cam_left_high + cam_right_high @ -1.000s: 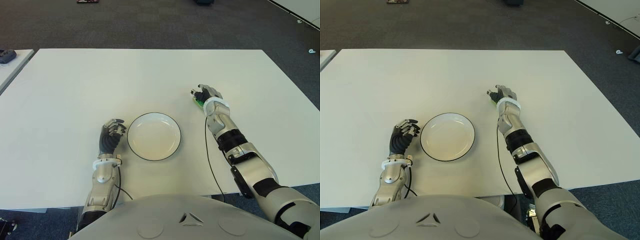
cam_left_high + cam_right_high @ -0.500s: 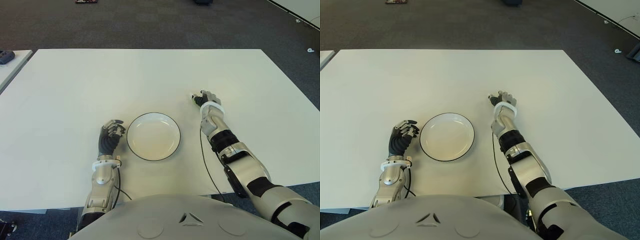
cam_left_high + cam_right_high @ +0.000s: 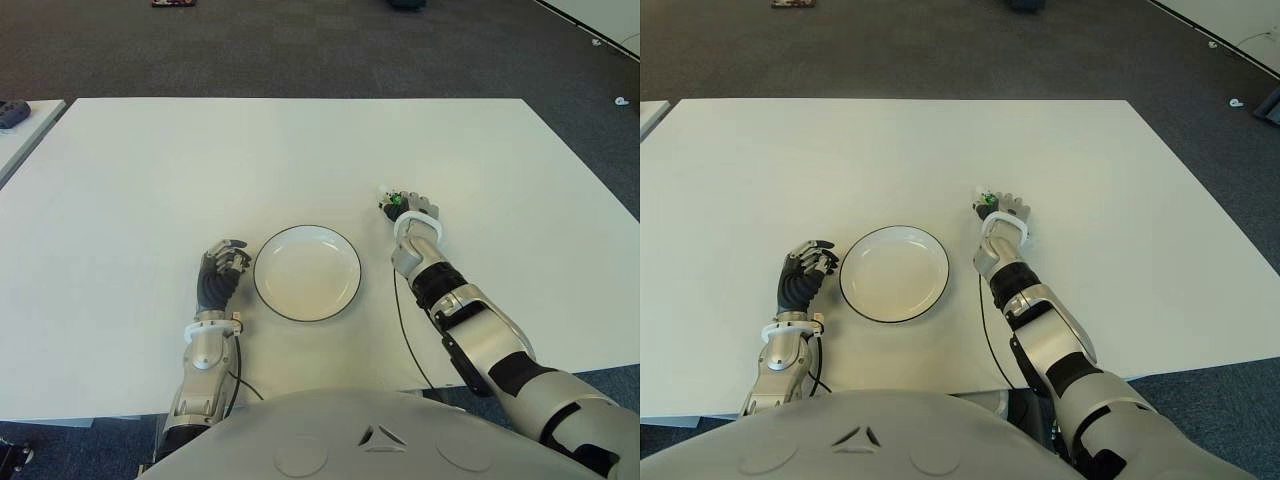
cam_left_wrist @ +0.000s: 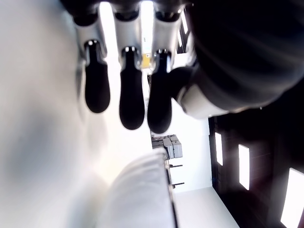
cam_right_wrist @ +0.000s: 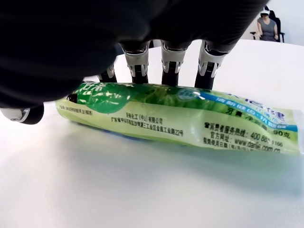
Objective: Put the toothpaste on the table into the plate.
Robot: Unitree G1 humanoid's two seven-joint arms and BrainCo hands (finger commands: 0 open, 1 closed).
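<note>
Two robot hands, one plate and one toothpaste tube show on the white counter [image 3: 150, 170]. The left robot hand [image 3: 220, 275] shows just left of the plate, its dark fingers [image 4: 130, 102] curled inward and holding nothing. The plate [image 3: 307, 272], white with a dark rim, sits near the front edge and has nothing in it. To its right, apart from the rim, the right robot hand [image 3: 408, 209] is on the toothpaste [image 5: 180, 116], a green and white tube lying flat on the counter; its fingers [image 5: 170, 64] reach over the tube's far side and the palm covers it from above, not yet grasping it. The counter between the tube and the plate is bare.
</note>
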